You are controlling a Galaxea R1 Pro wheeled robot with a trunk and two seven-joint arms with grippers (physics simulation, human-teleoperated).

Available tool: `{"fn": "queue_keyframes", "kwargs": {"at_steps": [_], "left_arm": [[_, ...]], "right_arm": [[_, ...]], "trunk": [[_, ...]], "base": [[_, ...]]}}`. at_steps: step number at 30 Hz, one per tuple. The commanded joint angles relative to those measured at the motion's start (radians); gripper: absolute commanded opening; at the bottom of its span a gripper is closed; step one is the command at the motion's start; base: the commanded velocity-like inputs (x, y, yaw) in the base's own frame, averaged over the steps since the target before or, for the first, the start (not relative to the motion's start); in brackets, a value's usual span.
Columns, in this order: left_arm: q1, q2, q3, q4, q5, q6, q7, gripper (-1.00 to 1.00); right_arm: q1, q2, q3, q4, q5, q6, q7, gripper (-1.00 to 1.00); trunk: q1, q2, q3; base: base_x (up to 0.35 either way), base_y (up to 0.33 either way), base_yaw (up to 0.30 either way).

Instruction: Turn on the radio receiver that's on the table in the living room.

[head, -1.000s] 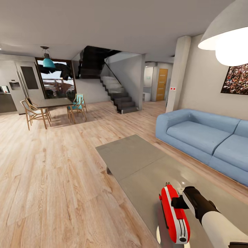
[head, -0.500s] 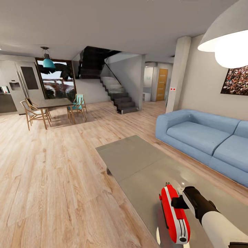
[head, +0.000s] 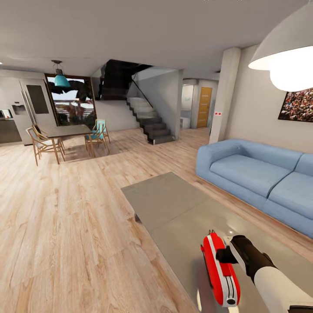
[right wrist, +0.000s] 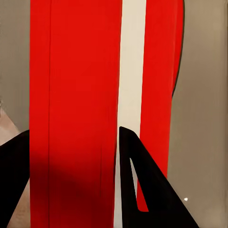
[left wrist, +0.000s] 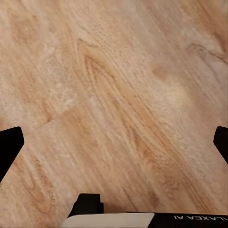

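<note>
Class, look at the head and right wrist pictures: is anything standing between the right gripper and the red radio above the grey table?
Nothing visible does. The right gripper holds the radio above the table; in the wrist view its dark fingers overlap the red body.

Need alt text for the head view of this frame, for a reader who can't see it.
The right end effector holds the red radio receiver above the grey coffee table, near the picture's lower edge. Beyond lie a light wood floor, a blue sofa at right, a white pendant lamp, a dining table with chairs and a staircase.
</note>
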Motion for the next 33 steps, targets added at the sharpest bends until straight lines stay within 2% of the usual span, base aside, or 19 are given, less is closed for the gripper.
{"fn": "queue_keyframes", "kwargs": {"at_steps": [1,5,9,33], "left_arm": [[0.000,0.000,0.000,0.000,0.000,0.000,0.000,1.00],[0.000,0.000,0.000,0.000,0.000,0.000,0.000,1.00],[0.000,0.000,0.000,0.000,0.000,0.000,0.000,1.00],[0.000,0.000,0.000,0.000,0.000,0.002,0.002,1.00]], "right_arm": [[0.000,0.001,0.001,0.000,-0.001,-0.014,0.000,-1.00],[0.000,0.001,0.003,0.000,-0.005,-0.070,0.000,-1.00],[0.000,0.002,0.003,0.000,-0.007,-0.091,0.000,-1.00],[0.000,0.002,0.003,0.000,-0.006,-0.098,0.000,-1.00]], "trunk": [[-0.004,0.007,0.003],[-0.019,0.035,0.016],[-0.035,0.063,0.028],[-0.127,0.231,0.104]], "base": [[0.000,0.000,0.000],[0.000,0.000,0.000],[0.000,0.000,0.000],[0.000,0.000,0.000]]}}
